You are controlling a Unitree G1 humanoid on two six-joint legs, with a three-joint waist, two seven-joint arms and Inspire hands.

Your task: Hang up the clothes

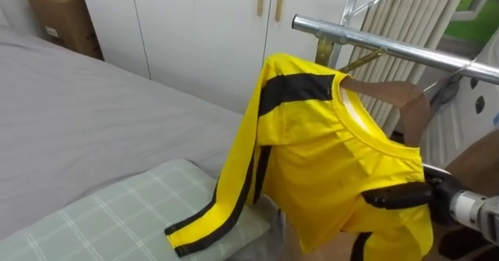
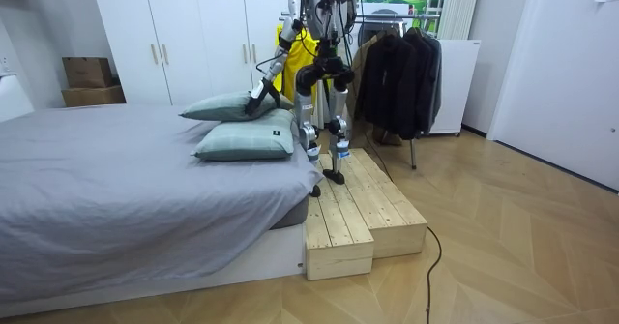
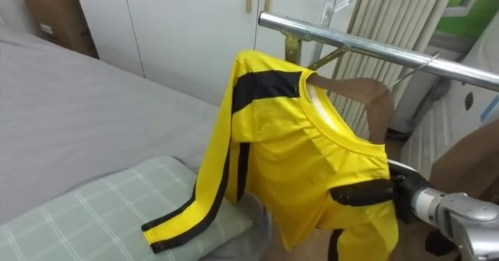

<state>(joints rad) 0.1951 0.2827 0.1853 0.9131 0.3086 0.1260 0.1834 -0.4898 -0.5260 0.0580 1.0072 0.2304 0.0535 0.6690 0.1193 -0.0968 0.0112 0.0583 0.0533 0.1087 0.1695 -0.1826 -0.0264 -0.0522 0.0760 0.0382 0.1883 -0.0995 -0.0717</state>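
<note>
Grips the low shoulder of the yellow shirt with the right hand, dark fingers curled round the cloth and probably round the hanger end beneath it. Carries that shirt on a wooden hanger, up in the air beside the bed, one black-striped sleeve dangling onto the pillow. Runs up and to the left from the gripping hand, long axis slanting towards the brass hook, just under the metal rail; looks already caught over it. Calls, most likely, for a release by the right hand, plainly the nearer one. Shows the left hand low by the pillow in the room view, state not readable. Stands on a wooden platform between bed and dark coats, white wardrobes behind.
</note>
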